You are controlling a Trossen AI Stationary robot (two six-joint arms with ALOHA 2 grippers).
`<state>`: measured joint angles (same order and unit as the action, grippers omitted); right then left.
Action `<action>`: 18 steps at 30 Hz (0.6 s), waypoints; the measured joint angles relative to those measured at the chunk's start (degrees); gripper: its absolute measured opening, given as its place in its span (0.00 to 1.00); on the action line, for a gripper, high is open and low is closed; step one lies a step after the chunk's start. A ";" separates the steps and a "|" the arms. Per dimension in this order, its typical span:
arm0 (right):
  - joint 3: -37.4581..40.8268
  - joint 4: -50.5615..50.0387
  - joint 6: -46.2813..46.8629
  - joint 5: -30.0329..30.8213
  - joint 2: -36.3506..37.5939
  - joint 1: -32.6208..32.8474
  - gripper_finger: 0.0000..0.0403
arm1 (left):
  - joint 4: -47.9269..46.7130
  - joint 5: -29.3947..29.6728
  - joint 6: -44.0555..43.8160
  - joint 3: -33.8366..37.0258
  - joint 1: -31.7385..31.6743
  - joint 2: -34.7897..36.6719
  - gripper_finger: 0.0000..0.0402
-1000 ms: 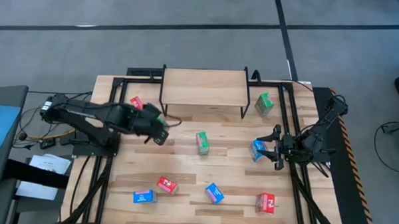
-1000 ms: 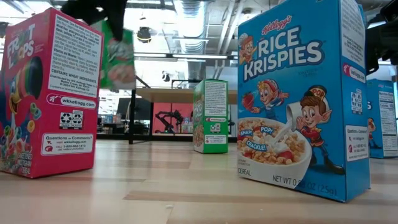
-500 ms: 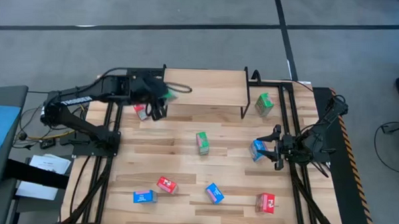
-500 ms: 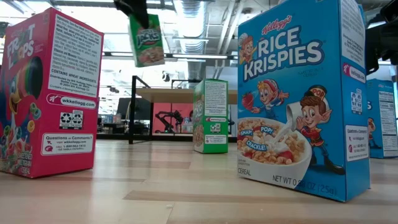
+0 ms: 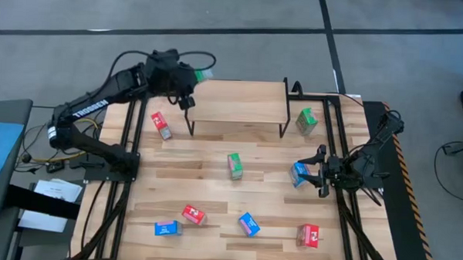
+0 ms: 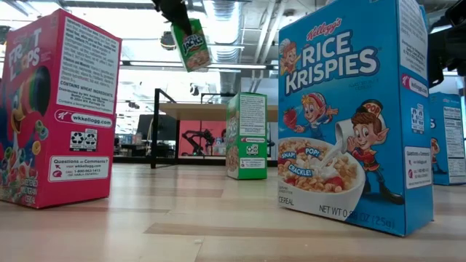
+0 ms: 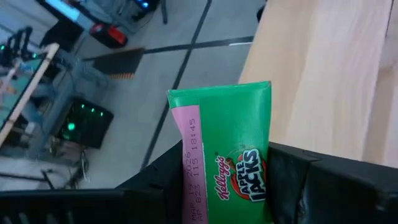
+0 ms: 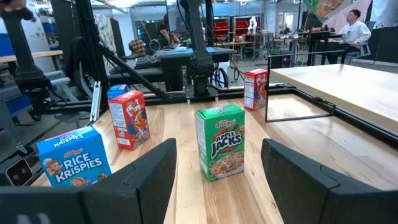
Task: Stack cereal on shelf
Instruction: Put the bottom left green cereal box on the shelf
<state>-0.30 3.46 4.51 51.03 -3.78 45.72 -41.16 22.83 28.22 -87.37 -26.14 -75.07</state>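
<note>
Shelf (image 5: 236, 99): we see its light-wood top bare; in our view no box rests on it, so nothing is stacked yet.

Left end effector (image 5: 188, 76): raised over the shelf's left far corner, fingers clamped on a green box (image 5: 203, 73). The left wrist view shows this box between the dark fingers (image 7: 311, 180), with the shelf board beneath and beside it and floor past the edge.

Carried box: in the low view it hangs tilted, high above the surface (image 5: 214, 183), well clear of the board. We judge it is about to be set down as the first box placed.

Right end effector (image 5: 311, 176): waits near the right edge of the surface, fingers apart. A blue box (image 5: 299, 173) sits just by its tips in the high view, yet the right wrist view shows nothing between the fingers; we judge it holds nothing.

Boxes on the surface: another green box (image 5: 234, 166) mid-surface, a third green (image 5: 307, 120) by the shelf's right legs, a red box (image 5: 161, 125) left of the shelf. Along the near edge: a blue (image 5: 166, 228), a red (image 5: 194, 215), another blue (image 5: 249, 223) and a red (image 5: 310, 236).

Done so far: one box lifted, none delivered.

Left to do: place this box, then fetch and stack the other eight, as we read it.
</note>
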 joint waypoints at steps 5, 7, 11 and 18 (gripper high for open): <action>0.00 0.00 0.01 0.01 0.00 0.00 0.65 | 0.04 -6.50 0.87 0.00 -3.84 -0.02 0.36; -0.02 0.00 0.01 0.02 0.01 0.02 0.65 | -0.68 -7.54 1.22 0.01 -4.94 -0.02 0.36; -0.01 0.00 0.00 0.02 0.00 0.01 0.65 | -1.57 -9.23 3.00 0.88 -6.58 -0.04 0.36; -0.02 0.02 0.00 0.02 -0.01 0.00 0.65 | -1.87 -13.67 6.86 1.55 -8.37 -3.84 0.36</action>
<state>-0.32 3.49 4.51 51.05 -3.79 45.71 -43.03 9.16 35.08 -85.82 -34.51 -78.91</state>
